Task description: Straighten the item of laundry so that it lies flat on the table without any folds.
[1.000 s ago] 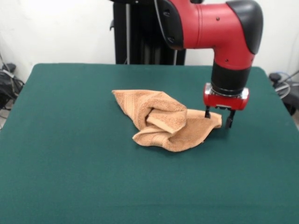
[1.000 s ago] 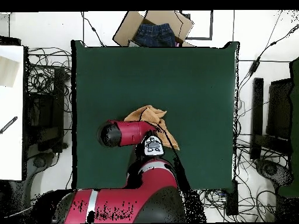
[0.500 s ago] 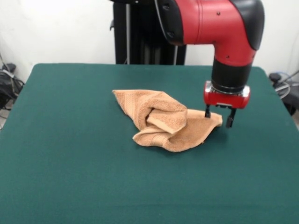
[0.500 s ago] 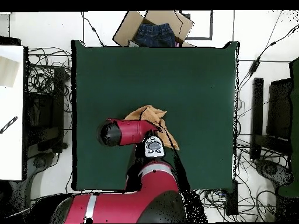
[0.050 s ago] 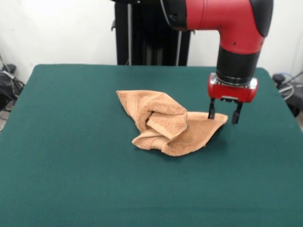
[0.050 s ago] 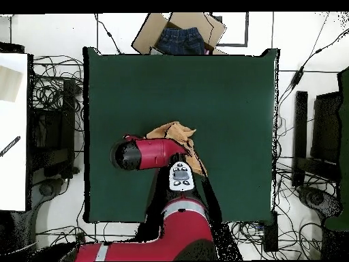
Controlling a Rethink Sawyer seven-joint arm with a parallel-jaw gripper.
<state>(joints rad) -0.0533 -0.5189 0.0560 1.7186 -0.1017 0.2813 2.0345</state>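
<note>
Plainly, the towel lay crumpled a little to one side of the middle of the green surface, well clear of every edge and corner. It was bunched rather than flat: one corner reached out along the felt toward the far edge, a thick rolled fold sat on top near the middle of the heap, and a flatter flap spread out toward the side where the arm came down. That flap's tip was raised slightly off the felt. The tool hung just above the surface at this raised tip, its two dark fingers pointing down and set apart, one on each side of the tip. Whether either finger touched the cloth could not be told; nothing was clamped between them. From overhead, the red arm covered much of the towel, leaving only a tan fringe showing beyond it, toward the surface's middle. A cardboard box with dark blue cloth inside stood off the surface beyond its far edge.
</note>
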